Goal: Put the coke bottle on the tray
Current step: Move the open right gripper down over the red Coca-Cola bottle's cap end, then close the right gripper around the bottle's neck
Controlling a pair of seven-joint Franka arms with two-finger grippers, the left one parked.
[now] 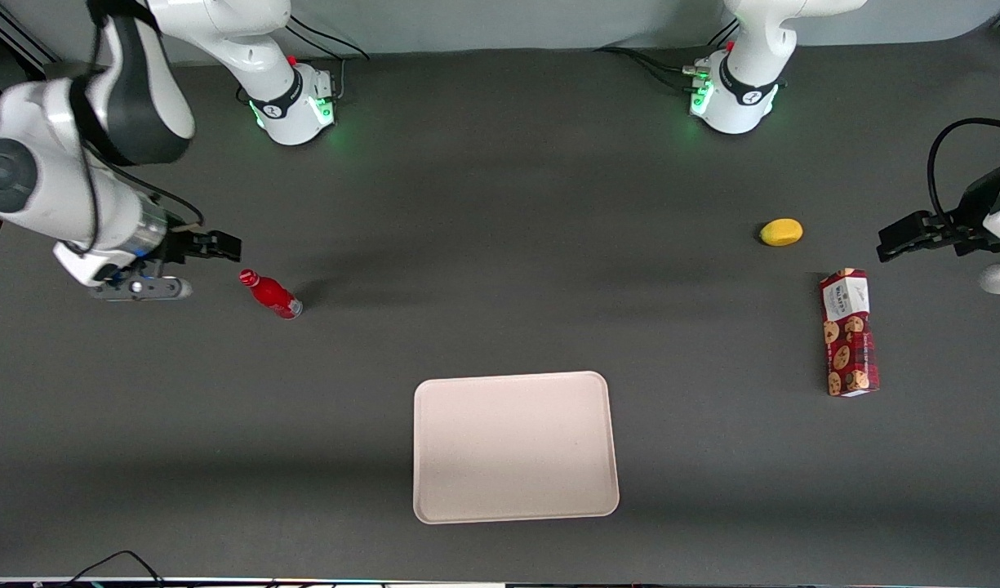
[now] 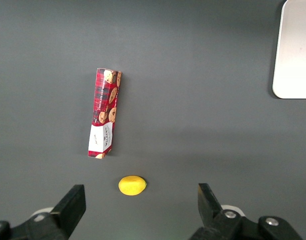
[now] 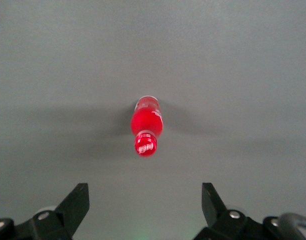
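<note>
Coke bottle [image 1: 270, 295] stands on the dark table [image 1: 500, 245] toward the working arm's end, apparently upright: the right wrist view looks down on its red cap [image 3: 145, 144] with the body below it, though the angle in the front view makes its exact tilt hard to judge. In the front view its long axis appears to run from the cap, on the gripper's side, to the clear base. The gripper [image 1: 222, 244] hovers higher than the cap, apart from it, fingers [image 3: 75, 205] spread wide and holding nothing. The tray [image 1: 514, 446] lies flat, nearer the front camera than the bottle and well apart from it, its long edges along the table's length. Bare tabletop lies between bottle and tray. A lemon [image 1: 781, 232] and a cookie box [image 1: 849, 332] lie toward the parked arm's end, well apart from the tray.
</note>
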